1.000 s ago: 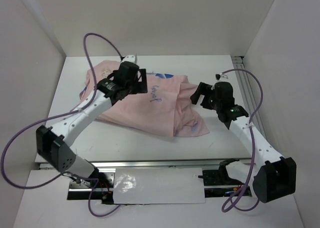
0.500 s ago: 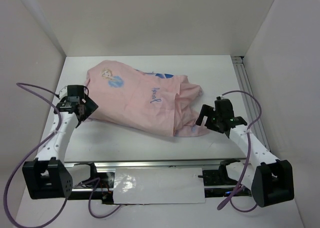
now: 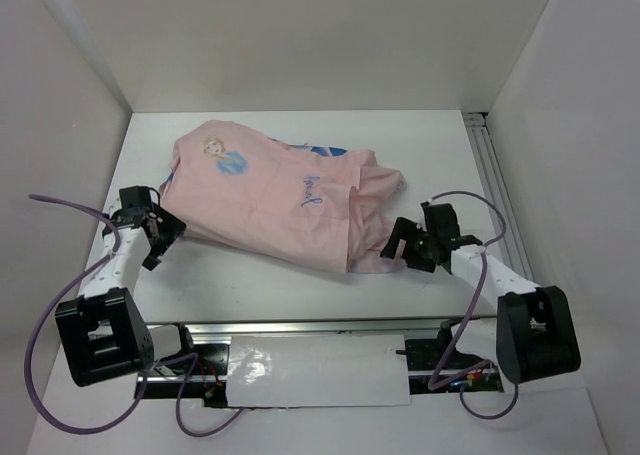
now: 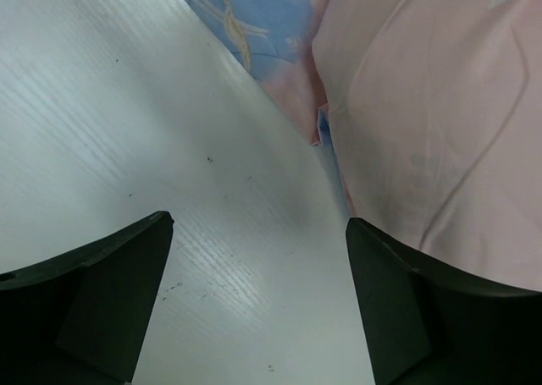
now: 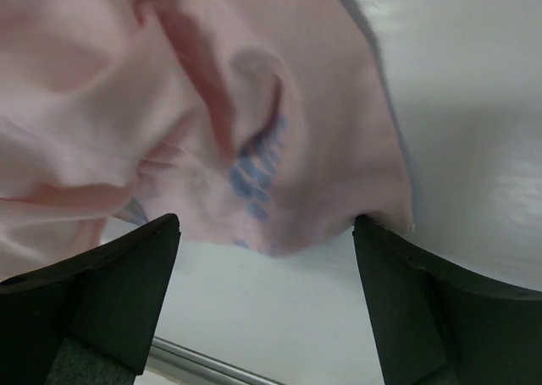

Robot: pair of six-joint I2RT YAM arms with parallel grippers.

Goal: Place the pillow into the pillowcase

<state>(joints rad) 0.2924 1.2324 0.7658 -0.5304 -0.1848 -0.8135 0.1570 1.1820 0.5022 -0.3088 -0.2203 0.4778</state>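
Presently, left end effector (image 4: 258, 258) wide open above table (image 4: 127, 106), right end effector (image 5: 265, 262) open, empty, over pillowcase (image 3: 280, 200) edge

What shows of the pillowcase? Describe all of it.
The pillowcase is thin fabric, pale pink side up, with a cartoon girl near its far left corner, blue script and blue showing at its edges. It bulges as if filled and lies slantwise on the table, its near right end loose and crumpled. The open left gripper and right gripper flank it; neither holds it.
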